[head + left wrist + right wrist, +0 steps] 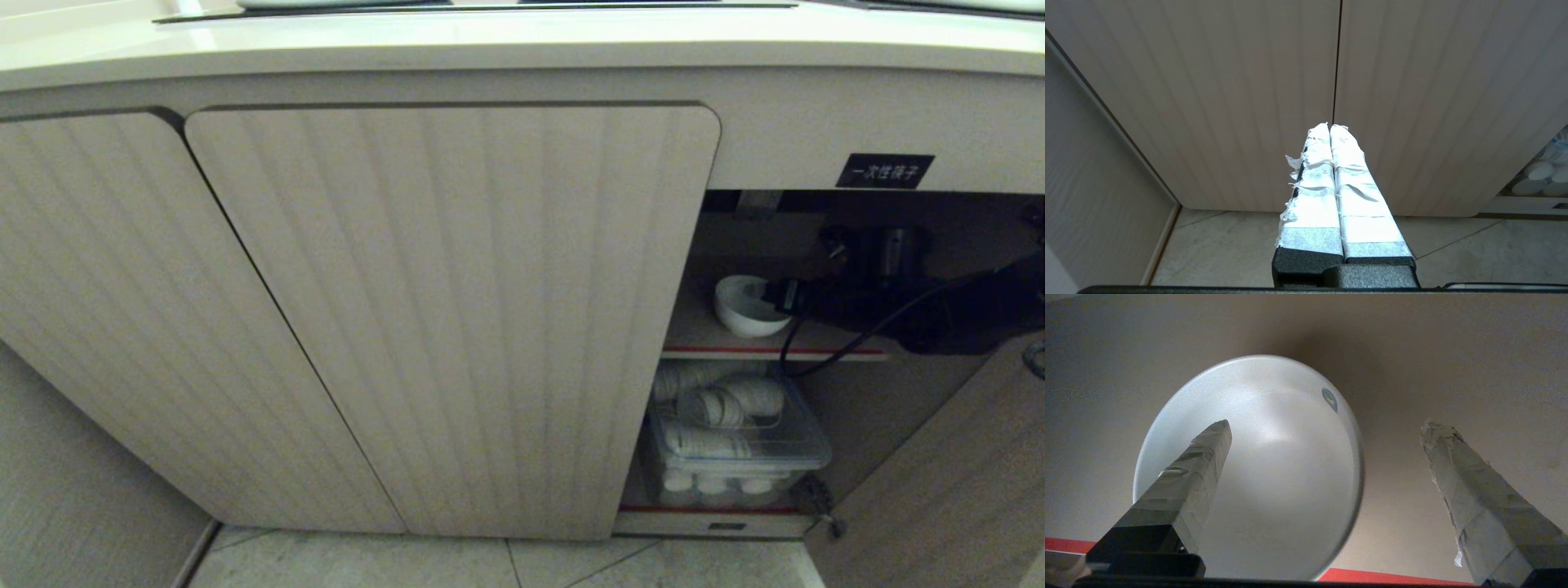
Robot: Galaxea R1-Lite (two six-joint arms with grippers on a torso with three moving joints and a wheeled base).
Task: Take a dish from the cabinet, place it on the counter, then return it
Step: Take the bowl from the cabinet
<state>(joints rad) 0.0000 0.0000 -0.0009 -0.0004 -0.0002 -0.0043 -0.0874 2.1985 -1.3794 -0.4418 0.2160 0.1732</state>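
While the left gripper (1331, 134) sat parked with fingers pressed together before the closed doors, the dish (744, 306) rested on the cabinet (457, 318) shelf at right of frame. Reaching in from the right edge, the right gripper (775, 298) stood spread wide, one finger inside the rim, likely poised to pinch its wall.

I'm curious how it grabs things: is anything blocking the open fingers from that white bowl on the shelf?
Nothing visible. The right gripper is open, one finger over the bowl, the other beside its rim.

Red-edged upper shelf (824, 353) carrying white bowl (741, 309), lower shelf (702, 511) carrying clear bin (739, 445) of cups
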